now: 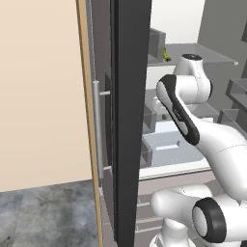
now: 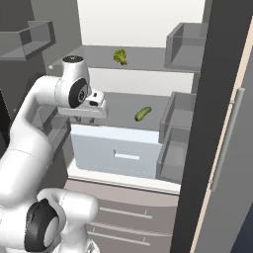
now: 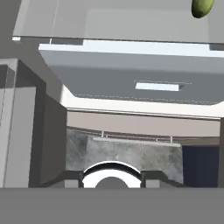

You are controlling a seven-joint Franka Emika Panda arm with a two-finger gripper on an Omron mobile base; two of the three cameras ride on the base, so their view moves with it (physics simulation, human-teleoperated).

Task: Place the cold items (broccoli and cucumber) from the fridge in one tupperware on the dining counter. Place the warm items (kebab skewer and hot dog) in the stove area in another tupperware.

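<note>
The robot's bulky white shoulder and dark-ringed joint fill the foreground of both base views, and from there the white arm reaches up into the open fridge. In the right base view the gripper (image 2: 85, 117) hangs at the left side of the middle shelf, above the pale blue-grey crisper drawer (image 2: 116, 150). Its fingers are hidden under the hand there, and the hand view shows only stubs at the bottom edge, so I cannot tell whether they are parted or closed; nothing appears between them. The small green oval cucumber (image 2: 143, 114) lies on the grey middle shelf (image 2: 123, 106), off to the right of the gripper and clearly apart from it. In the hand view it sits at the top right corner (image 3: 202, 7), far from the finger tips. The leafy green broccoli (image 2: 120, 57) rests on the grey upper shelf (image 2: 94, 52), higher than the hand and also apart from it. The tall dark fridge door (image 1: 128, 120) stands open at the left.
</note>
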